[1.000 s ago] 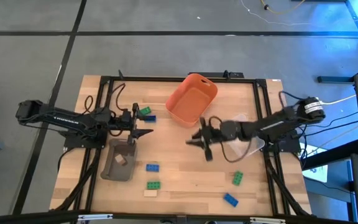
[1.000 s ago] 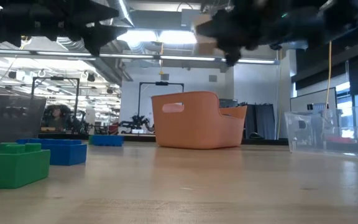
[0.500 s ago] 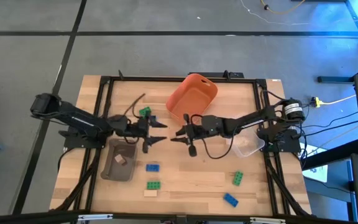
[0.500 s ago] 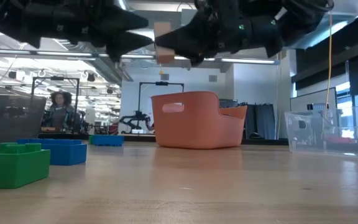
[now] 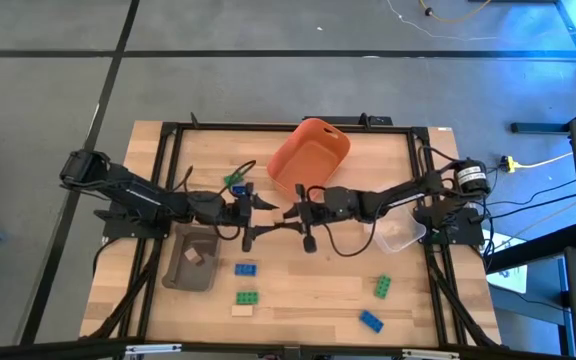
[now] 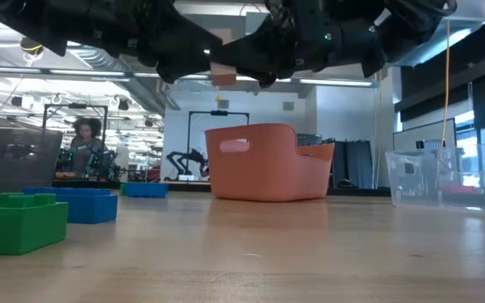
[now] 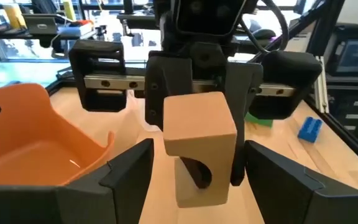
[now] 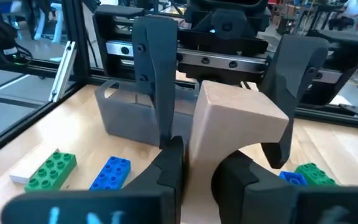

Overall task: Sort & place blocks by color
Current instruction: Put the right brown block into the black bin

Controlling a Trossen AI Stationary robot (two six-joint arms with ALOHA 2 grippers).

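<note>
A plain tan block [image 7: 201, 143] with an arched notch in its far side hangs high over the table's middle, also seen in the low view [image 6: 223, 76]. My right gripper [image 5: 290, 212] reaches in from the right and is shut on it. My left gripper [image 7: 197, 171] comes level from the left and is open. Its two fingers stand on either side of the block, with narrow gaps showing. Small studded blocks lie on the table: green [image 5: 233, 180], blue [image 5: 245, 268], green [image 5: 247, 297], tan [image 5: 242, 310], green [image 5: 381, 287] and blue [image 5: 370, 320]. My right gripper pinches the tan block between its two fingers, on two opposite side faces [image 8: 201, 149] at the end that faces the table's right. The fingers [image 7: 160, 93] come in level from the right side. The block is lifted clear of the table, upright, with its notch toward the table's far side.
An orange bin [image 5: 310, 158] stands at the far middle, close behind both grippers. A grey-brown tray [image 5: 180, 272] with a tan piece in it lies at the left, and a clear container [image 5: 400, 235] at the right. A person shows in the room beyond the table [image 6: 85, 139].
My left gripper has travelled toward the table's right until its open fingers flank the tan block. My right gripper has carried the block toward the table's middle and rolled a little, then held still. The block stays lifted clear.
</note>
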